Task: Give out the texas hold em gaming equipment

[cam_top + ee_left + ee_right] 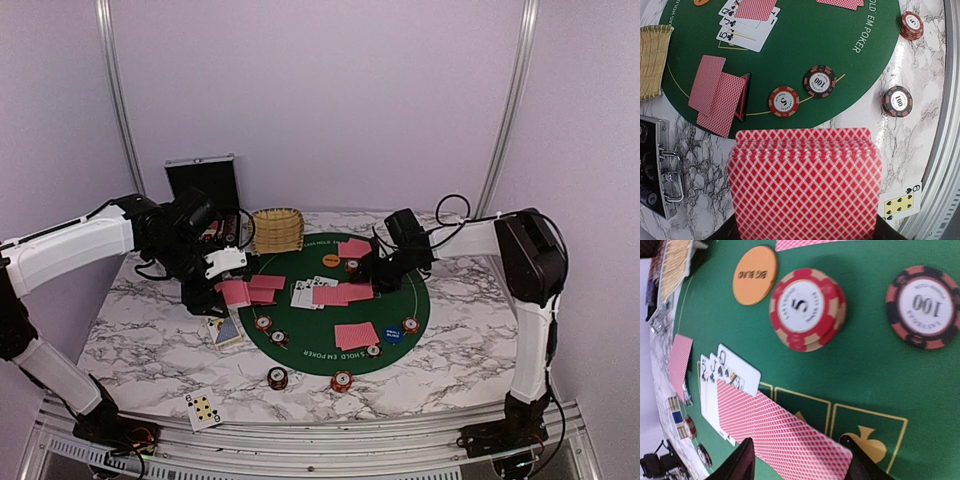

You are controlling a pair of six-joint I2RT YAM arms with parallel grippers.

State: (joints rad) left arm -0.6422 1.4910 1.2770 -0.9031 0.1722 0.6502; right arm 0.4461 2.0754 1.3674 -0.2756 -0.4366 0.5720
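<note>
Distribution seemed mostly done: card pairs [717, 100], chips [784, 101] and a Big Blind disc [755, 275] lay on the green mat [840, 30]; the left gripper [222, 272] clamped the deck [805, 182] beside the mat, and the right gripper [797, 460] stood wide astride a face-down card [785, 440]

Marble table [450, 330] under green poker mat [400, 295], wicker basket [277, 230], black case [203, 180], chip stacks [277, 377], loose cards [203, 409]
</note>
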